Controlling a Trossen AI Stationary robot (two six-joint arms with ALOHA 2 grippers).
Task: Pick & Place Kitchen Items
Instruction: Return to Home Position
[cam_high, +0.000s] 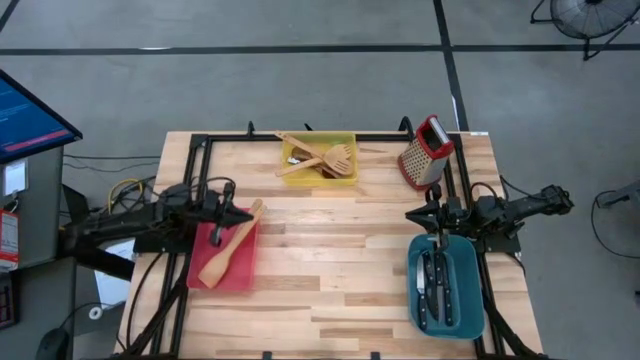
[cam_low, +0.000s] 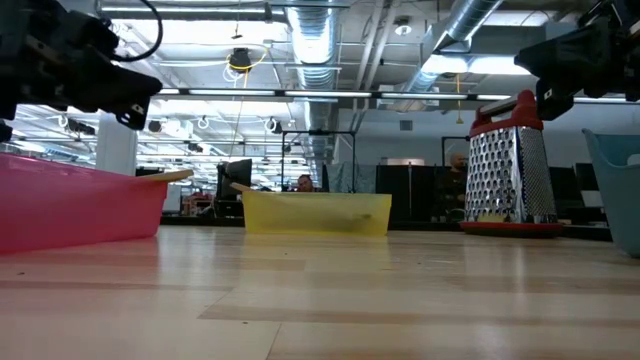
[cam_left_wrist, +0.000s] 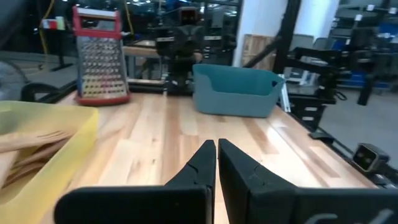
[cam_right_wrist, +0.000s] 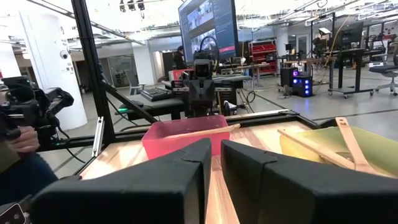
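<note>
High view first: the left gripper has its fingers drawn together on nothing, with only a sliver of light between them in its own wrist view. Right under its tips is the far rim of the red bin. A pale spatula lies slantwise in that bin, and its handle end pokes up just beside the fingertips. The right gripper faces it from across the table, slightly open and empty. The teal bin sits just below that arm, with the black-handled knives lying lengthwise inside. The grater stands near the same arm, on the side away from the teal bin. Well ahead of both tools and off to one side, at the table edge, the yellow bin holds the wooden spoons and turners.

Every utensil I can make out is already in a bin, so the sorting looks finished and only the retreat is left. To do that well, I'd keep both sets of fingers as they are. I'd raise the left one clear of the spatula handle before pulling it back, since a low sideways sweep could flick the handle out. The right arm should draw straight back along its own line, clear of the teal rim and the grater.
</note>
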